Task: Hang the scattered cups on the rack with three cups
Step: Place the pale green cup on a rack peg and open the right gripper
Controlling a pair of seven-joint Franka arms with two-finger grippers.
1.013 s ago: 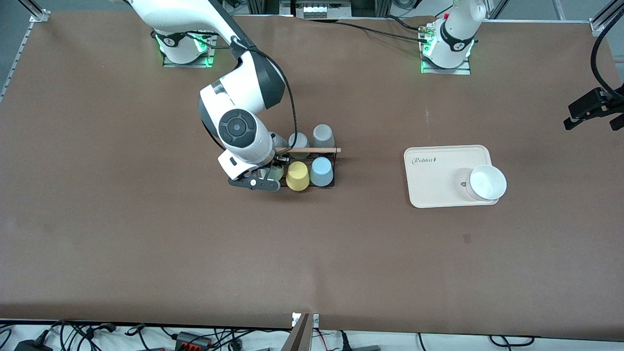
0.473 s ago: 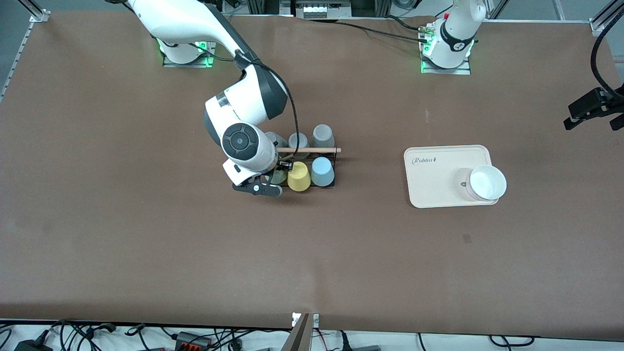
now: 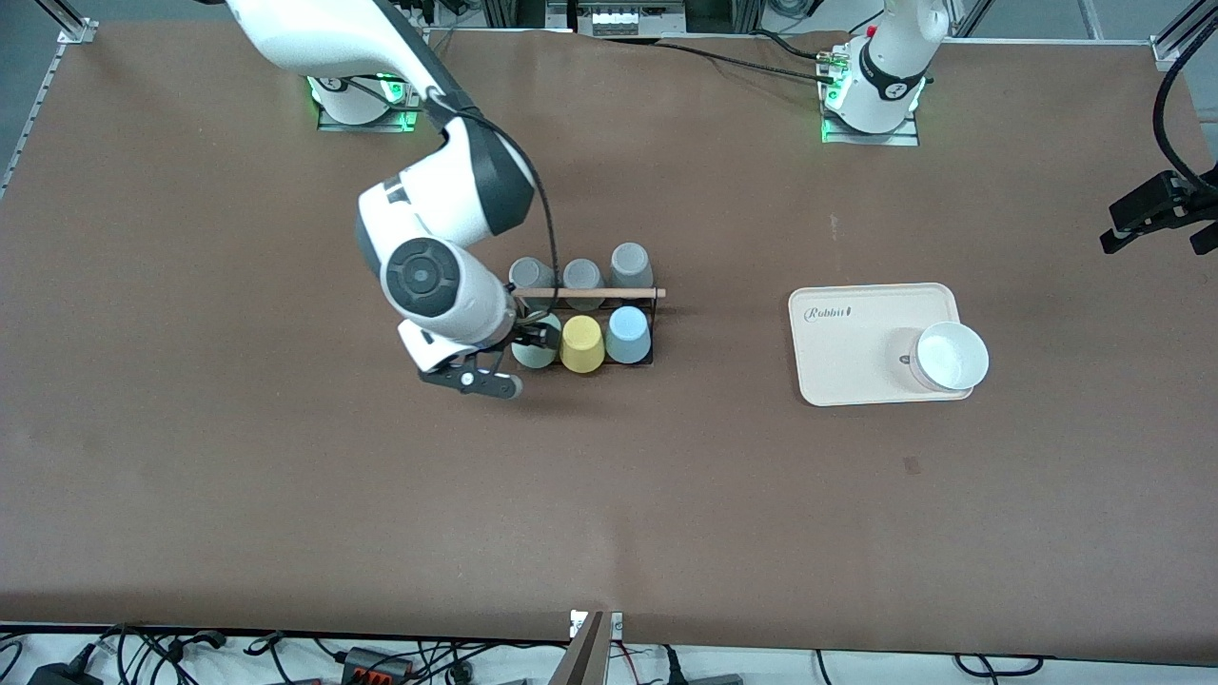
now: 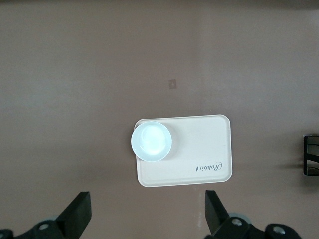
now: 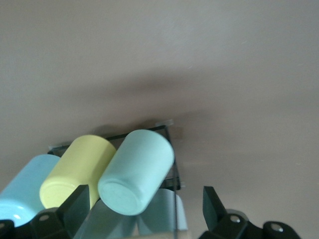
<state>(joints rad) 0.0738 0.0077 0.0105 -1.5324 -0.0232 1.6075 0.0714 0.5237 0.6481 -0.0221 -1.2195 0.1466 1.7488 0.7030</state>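
Note:
The black wire rack [image 3: 654, 328] with a wooden dowel [image 3: 590, 292] across its top holds six upturned cups. Three grey cups [image 3: 581, 275] fill its row farther from the front camera. In the nearer row a pale sage green cup [image 3: 536, 348] sits at the right arm's end, beside a yellow cup [image 3: 581, 342] and a light blue cup [image 3: 628, 335]. My right gripper [image 5: 143, 206] stands open just off the sage green cup [image 5: 137, 172], its fingers clear of the cup on both sides. My left gripper [image 4: 147, 219] waits open, high over the table.
A cream tray [image 3: 847, 352] lies toward the left arm's end of the table, with a white bowl [image 3: 952, 357] on its corner. The left wrist view looks down on that tray [image 4: 199, 149] and bowl [image 4: 152, 141]. My black left gripper [image 3: 1156, 214] juts in at that end.
My right gripper has opened and let go of the sage green cup, which stays on the rack. The right arm has drawn back toward its own end of the table.

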